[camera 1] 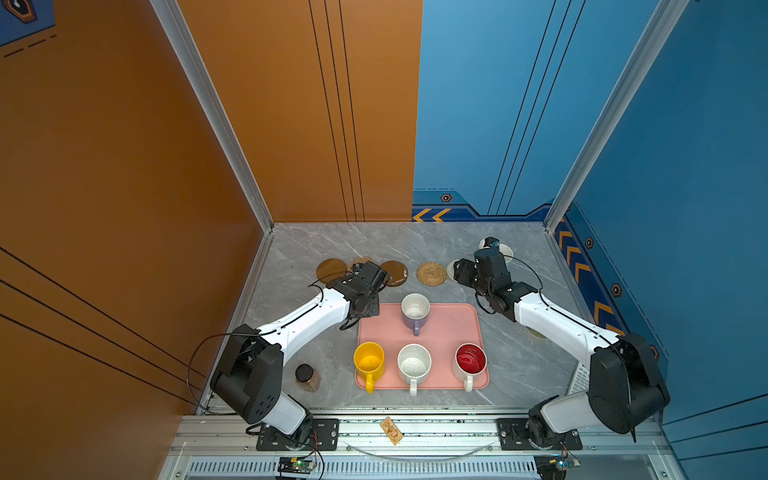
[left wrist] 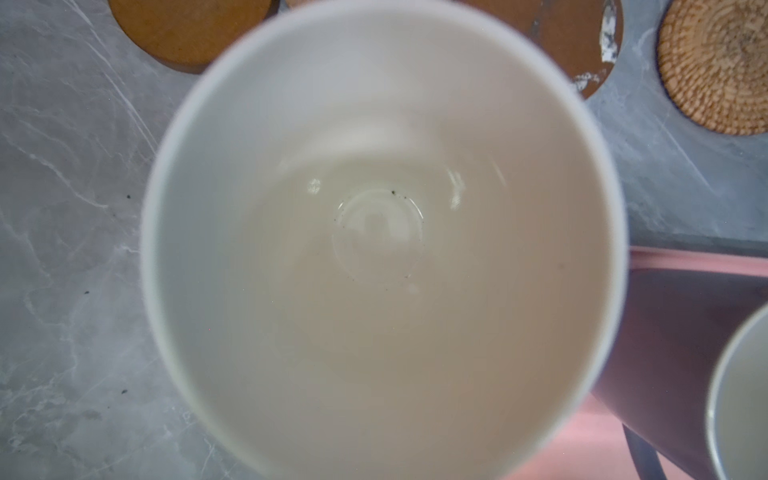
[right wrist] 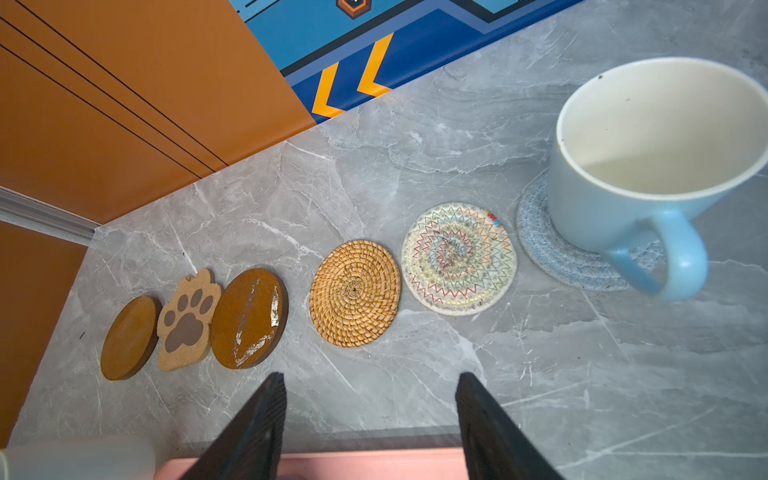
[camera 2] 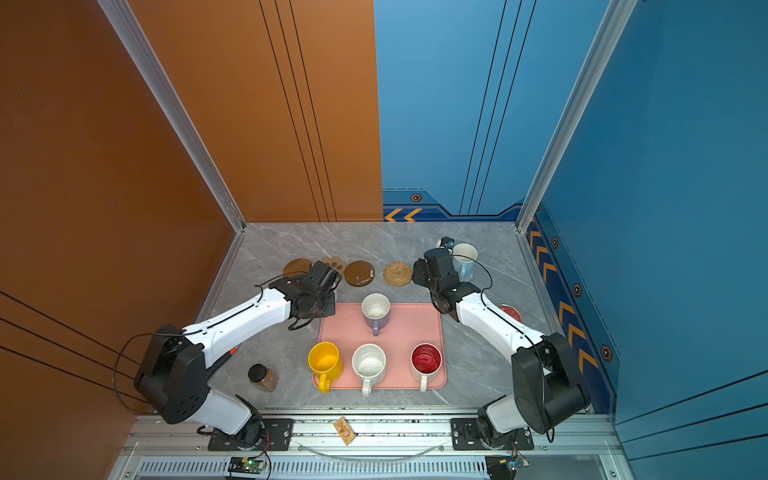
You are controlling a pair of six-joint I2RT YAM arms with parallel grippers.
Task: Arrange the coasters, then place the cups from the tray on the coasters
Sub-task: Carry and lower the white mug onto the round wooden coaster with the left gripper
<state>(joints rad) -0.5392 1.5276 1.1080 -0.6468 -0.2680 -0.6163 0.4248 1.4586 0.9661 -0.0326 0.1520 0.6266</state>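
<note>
Marble table (right wrist: 540,374); placing step: left fingers clenched on white cup (left wrist: 374,249); right fingers (right wrist: 257,432) released; next centre over brown coaster (left wrist: 187,33)

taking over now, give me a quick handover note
Left gripper: shut on the white mug, beside the tray, near the brown coasters.
Right gripper: fingers apart, empty.
Done: six coasters in a row; light blue mug on the blue-grey coaster.
To do: set down the white mug, then move the lavender mug, yellow mug, speckled mug and red-lined mug from tray to free coasters.
</note>
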